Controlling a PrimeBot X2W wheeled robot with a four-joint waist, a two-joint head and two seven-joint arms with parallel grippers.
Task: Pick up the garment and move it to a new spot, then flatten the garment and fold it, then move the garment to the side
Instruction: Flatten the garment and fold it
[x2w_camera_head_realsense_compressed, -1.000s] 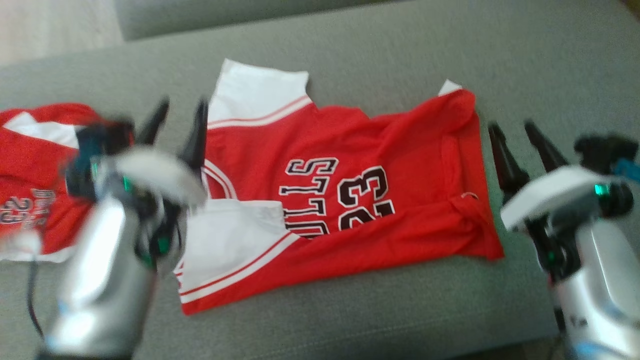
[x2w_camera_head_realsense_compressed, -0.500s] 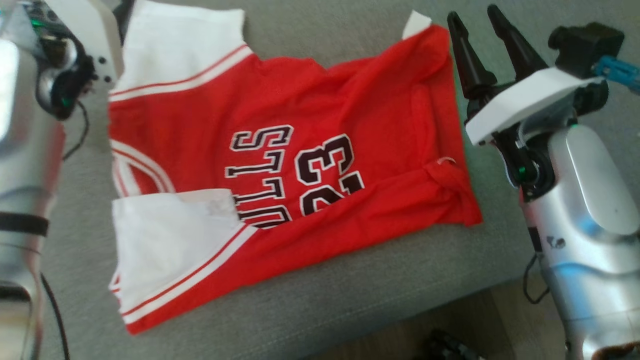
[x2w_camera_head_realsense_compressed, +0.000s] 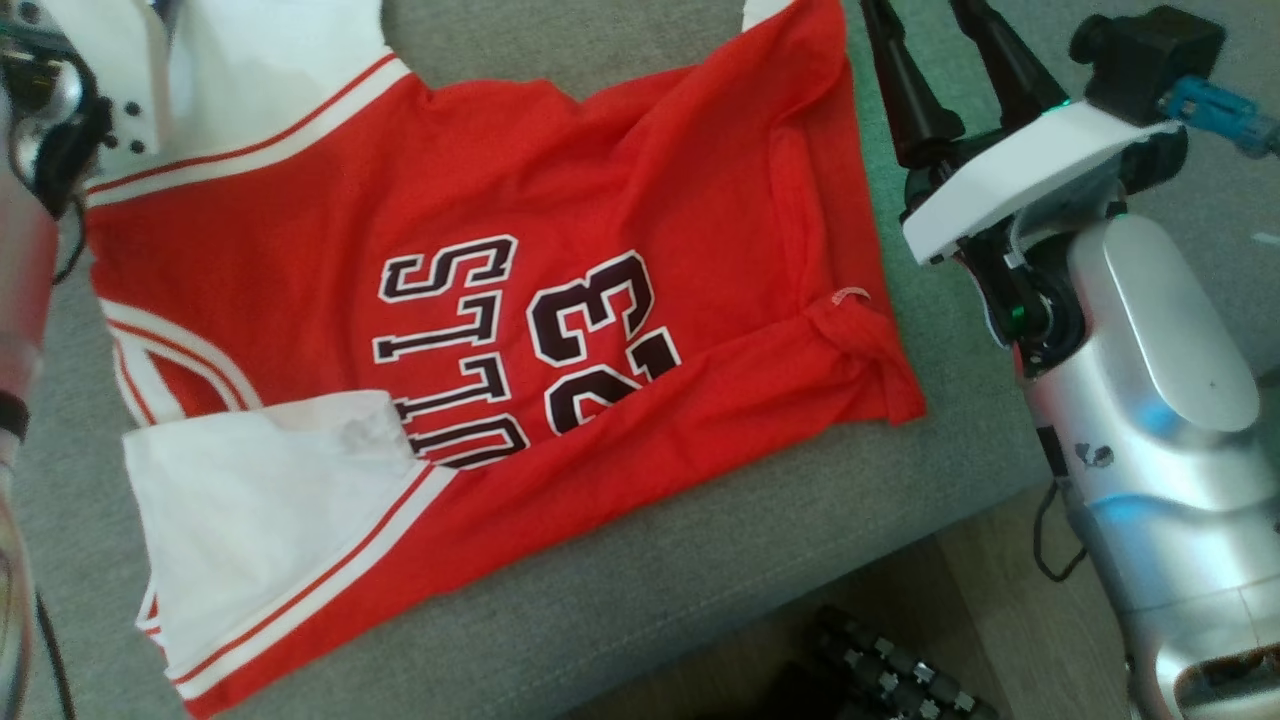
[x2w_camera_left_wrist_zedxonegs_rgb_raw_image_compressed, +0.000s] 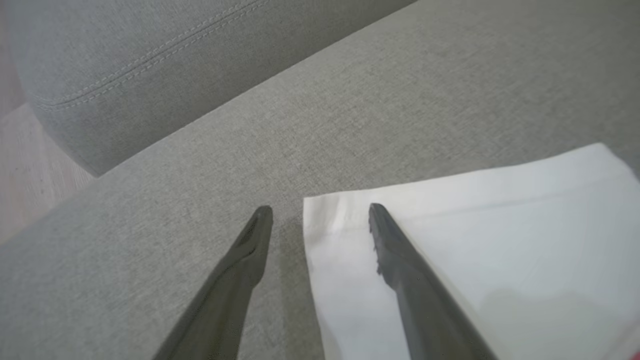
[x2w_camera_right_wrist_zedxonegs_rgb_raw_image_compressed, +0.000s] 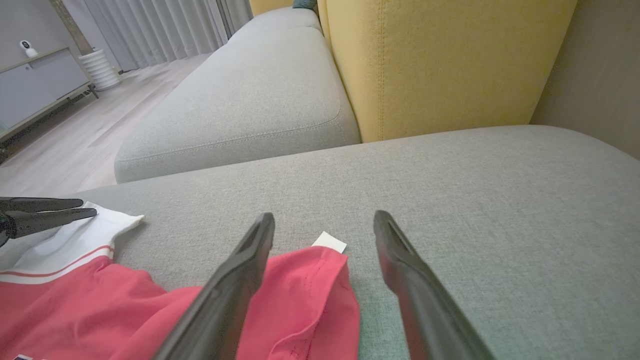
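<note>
Crosswise, the jersey (x2w_camera_head_realsense_compressed: 620, 180) lies hem toward the right pincer (x2w_camera_right_wrist_zedxonegs_rgb_raw_image_compressed: 325, 216), collar toward the left pincer (x2w_camera_left_wrist_zedxonegs_rgb_raw_image_compressed: 320, 209), both gaping.

Grey fabric sofa seat (x2w_camera_head_realsense_compressed: 640, 600) carries one red jersey (x2w_camera_head_realsense_compressed: 560, 200), its near side folded in over the front, with "23" and the lettering face up. White striped sleeves sit at 8 and 11 o'clock. Hem is toward 3 o'clock, its corner bunched near 4. Seat's front edge runs past 5 o'clock, wood floor (x2w_camera_head_realsense_compressed: 1000, 600) beyond.
</note>
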